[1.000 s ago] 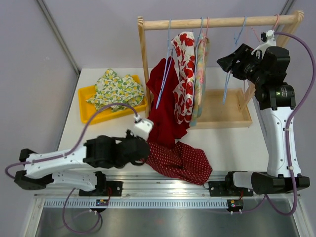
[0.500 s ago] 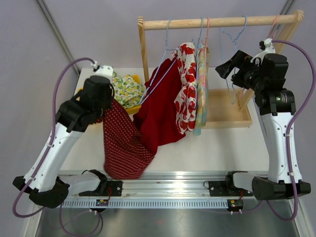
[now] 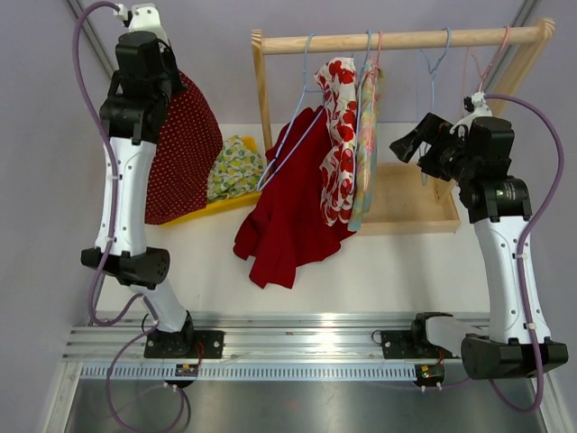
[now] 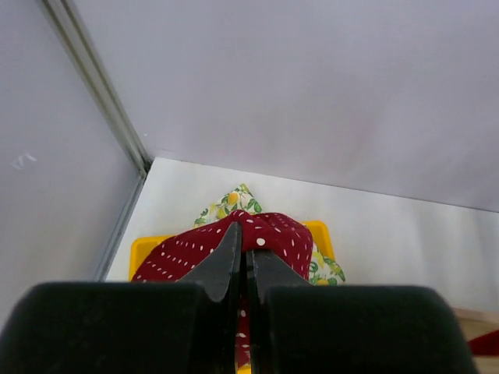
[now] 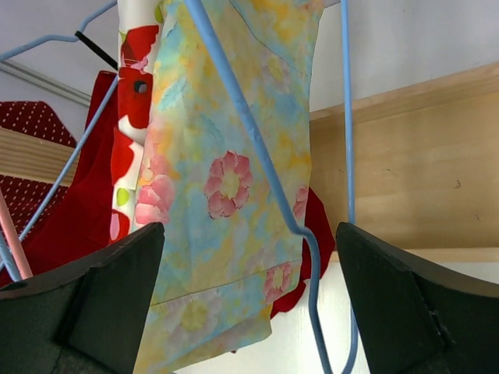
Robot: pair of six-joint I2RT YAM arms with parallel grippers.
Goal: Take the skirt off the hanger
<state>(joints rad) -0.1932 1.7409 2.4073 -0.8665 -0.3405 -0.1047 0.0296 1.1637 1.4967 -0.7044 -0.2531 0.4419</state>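
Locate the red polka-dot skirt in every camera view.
Top external: the polka-dot skirt hangs at upper left, above the yellow tray.
Left wrist: at bottom centre, pinched in the shut left gripper, with the tray beneath.
Right wrist: only small dotted patches at the left edge.
Shared landmark: the yellow tray, seen in the top external and left wrist views only.

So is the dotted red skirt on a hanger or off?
Off: the dotted skirt dangles from the shut left tool above the yellow tray, apart from the rack.
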